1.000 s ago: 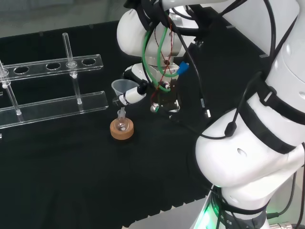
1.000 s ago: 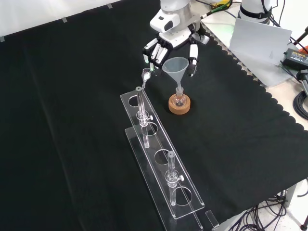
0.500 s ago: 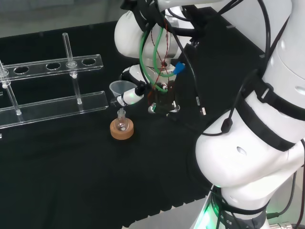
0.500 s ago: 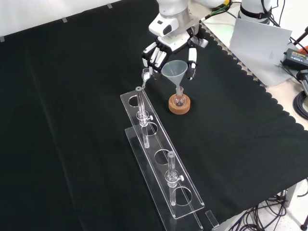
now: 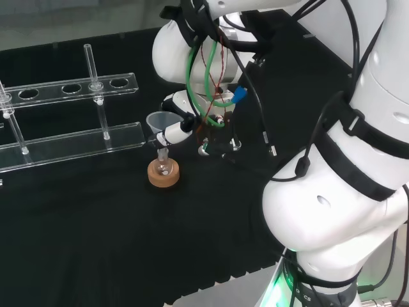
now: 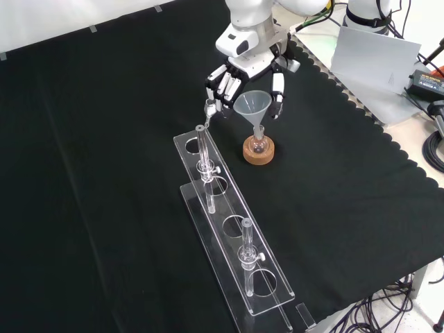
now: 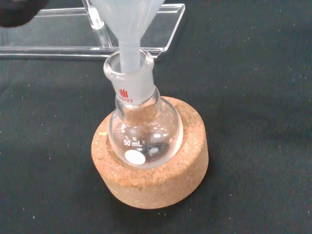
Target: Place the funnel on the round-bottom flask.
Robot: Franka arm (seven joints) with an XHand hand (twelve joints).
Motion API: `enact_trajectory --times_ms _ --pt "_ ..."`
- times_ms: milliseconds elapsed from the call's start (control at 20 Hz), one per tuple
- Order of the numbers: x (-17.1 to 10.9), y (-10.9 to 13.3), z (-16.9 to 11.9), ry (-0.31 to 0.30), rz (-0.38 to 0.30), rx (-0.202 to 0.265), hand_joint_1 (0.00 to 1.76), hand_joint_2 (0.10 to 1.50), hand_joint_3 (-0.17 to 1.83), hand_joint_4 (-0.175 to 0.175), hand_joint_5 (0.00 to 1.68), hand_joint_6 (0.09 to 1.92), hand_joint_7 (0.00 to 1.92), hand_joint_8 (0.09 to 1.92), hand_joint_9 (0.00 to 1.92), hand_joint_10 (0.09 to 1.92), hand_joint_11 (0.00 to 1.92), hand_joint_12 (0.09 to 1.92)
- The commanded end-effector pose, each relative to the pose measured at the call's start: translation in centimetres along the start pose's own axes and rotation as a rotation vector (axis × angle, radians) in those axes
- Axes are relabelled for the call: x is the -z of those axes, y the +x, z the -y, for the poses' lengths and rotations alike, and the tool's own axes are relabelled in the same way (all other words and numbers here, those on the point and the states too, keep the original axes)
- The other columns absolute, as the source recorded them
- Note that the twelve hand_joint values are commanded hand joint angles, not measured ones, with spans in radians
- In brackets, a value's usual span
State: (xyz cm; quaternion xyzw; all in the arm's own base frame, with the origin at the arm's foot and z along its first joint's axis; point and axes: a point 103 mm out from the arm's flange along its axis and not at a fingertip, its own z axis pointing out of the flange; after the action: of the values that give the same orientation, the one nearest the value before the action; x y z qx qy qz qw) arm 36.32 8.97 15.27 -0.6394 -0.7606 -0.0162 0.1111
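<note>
From my screen, the wrist view puts the round-bottom flask (image 7: 145, 131) right up close. It is one small clear flask and it sits upright in one cork ring (image 7: 151, 183). The stem of the funnel (image 7: 127, 29) goes down into the flask's neck. The stem is inside the neck, but I cannot tell if the funnel rests on the rim.

A second ago the funnel's cone was a bit higher and more to the side over the flask. Now it is lower and stands straighter over the neck. The flask and the cork ring have not moved.

In the front view, the nearest thing to me is the clear rack (image 6: 232, 243), one rack with a row of round holes. I count two clear upright posts holding up its shelf, one near post (image 6: 246, 253) and one far post (image 6: 203, 149). Just past the rack sits the cork ring (image 6: 259, 151) with the flask (image 6: 259, 143) on it and the funnel (image 6: 254, 107) on top. I see one funnel.

Farther back is the hand (image 6: 239, 73). Its fingers curl down on both sides of the funnel's cone and hold it by the rim. In the head view the hand (image 5: 181, 125) grips the funnel (image 5: 160, 121) above the flask (image 5: 163, 165).

Everything stands on the black cloth (image 6: 90, 173).
</note>
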Motion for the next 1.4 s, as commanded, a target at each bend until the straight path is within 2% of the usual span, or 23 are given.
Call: enact_trajectory --times_ms 50,800,1400 --pt "-0.58 0.12 0.09 0.003 0.001 -0.001 0.75 0.76 0.17 -0.042 0.60 0.40 0.95 0.48 0.62 0.49 0.00 1.25" --pt "-1.20 0.26 -0.32 -0.001 0.040 0.000 0.75 0.76 0.18 -0.042 0.60 0.41 0.95 0.48 0.62 0.49 0.00 1.25" --pt "-1.38 0.85 0.29 0.017 0.031 0.001 0.75 0.75 0.19 -0.043 0.59 0.41 0.95 0.48 0.62 0.49 0.00 1.25"
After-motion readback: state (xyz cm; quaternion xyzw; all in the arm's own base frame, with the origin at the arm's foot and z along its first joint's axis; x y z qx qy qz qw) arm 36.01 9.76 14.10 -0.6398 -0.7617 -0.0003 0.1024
